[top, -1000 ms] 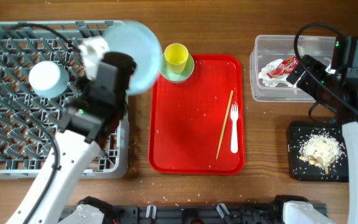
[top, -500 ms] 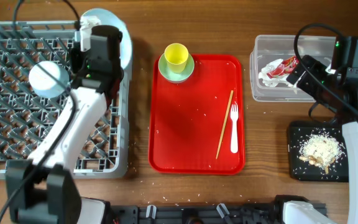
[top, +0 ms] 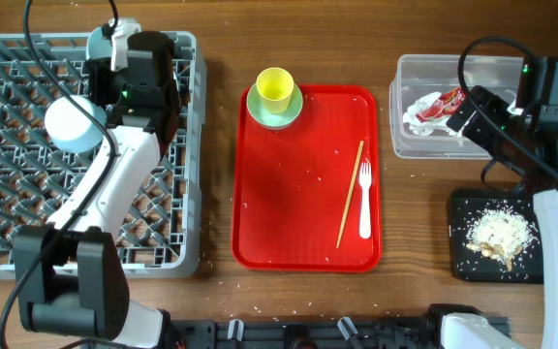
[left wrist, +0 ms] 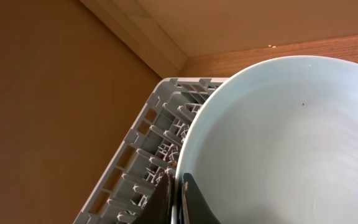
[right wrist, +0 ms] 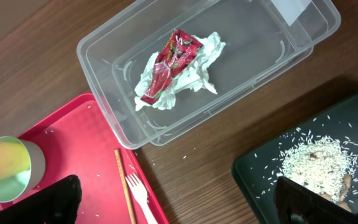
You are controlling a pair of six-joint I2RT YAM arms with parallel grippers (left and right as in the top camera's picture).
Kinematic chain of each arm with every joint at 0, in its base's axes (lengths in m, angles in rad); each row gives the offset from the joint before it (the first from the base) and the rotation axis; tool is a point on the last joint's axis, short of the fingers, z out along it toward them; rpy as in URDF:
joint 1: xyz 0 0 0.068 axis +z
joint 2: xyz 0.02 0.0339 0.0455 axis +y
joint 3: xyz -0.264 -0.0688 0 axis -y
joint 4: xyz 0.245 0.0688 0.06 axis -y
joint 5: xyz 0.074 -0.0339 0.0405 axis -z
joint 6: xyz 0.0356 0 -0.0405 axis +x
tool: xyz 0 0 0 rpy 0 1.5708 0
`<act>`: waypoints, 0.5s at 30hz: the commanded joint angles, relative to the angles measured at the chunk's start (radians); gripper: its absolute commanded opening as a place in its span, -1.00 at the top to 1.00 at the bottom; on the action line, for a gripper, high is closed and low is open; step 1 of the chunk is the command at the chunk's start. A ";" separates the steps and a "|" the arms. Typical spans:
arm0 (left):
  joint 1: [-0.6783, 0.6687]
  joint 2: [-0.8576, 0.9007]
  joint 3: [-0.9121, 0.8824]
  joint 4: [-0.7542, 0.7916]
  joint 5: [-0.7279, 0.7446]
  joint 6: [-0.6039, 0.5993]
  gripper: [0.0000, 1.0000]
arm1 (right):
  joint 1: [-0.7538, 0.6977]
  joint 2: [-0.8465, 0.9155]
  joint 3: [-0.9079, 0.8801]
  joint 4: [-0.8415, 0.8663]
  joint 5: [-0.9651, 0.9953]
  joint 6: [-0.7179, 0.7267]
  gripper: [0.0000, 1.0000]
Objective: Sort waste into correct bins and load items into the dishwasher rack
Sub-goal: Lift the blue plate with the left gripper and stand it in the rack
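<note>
My left gripper (top: 124,60) is shut on the rim of the light blue plate (left wrist: 278,143) and holds it on edge over the far side of the grey dishwasher rack (top: 27,194). From overhead only a sliver of the plate (top: 99,41) shows. The light blue bowl (top: 76,123) sits upside down in the rack. The yellow cup (top: 275,85) stands on the green saucer (top: 277,119). The fork (top: 364,199) and chopstick (top: 350,194) lie on the red tray. My right gripper (right wrist: 179,199) is open and empty. The wrapper (right wrist: 169,65) lies in the clear tub (right wrist: 104,56). The rice (top: 499,235) lies on the black tray (top: 463,208).
The red serving tray (top: 298,194) lies between the rack and the bins, with stray rice grains on it. The rack's pegs and outer wall (left wrist: 160,137) are just behind the plate. Cables run over the rack's far left and above the tub.
My left arm has carried the plate left, from beside the rack's right edge to over its far side, and turned it on edge. The right arm has not moved.
</note>
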 commanded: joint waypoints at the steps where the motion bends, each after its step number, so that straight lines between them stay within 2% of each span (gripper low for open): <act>1: 0.002 0.005 0.008 0.001 -0.011 0.024 0.92 | -0.003 0.007 -0.003 0.004 0.017 0.001 -0.99; 11: -0.055 0.005 0.008 -0.008 0.079 0.025 0.92 | -0.003 0.007 -0.003 0.004 0.017 0.001 -1.00; 15: -0.099 0.005 0.008 -0.088 0.188 0.024 0.86 | -0.003 0.007 -0.003 0.003 0.017 0.001 -0.99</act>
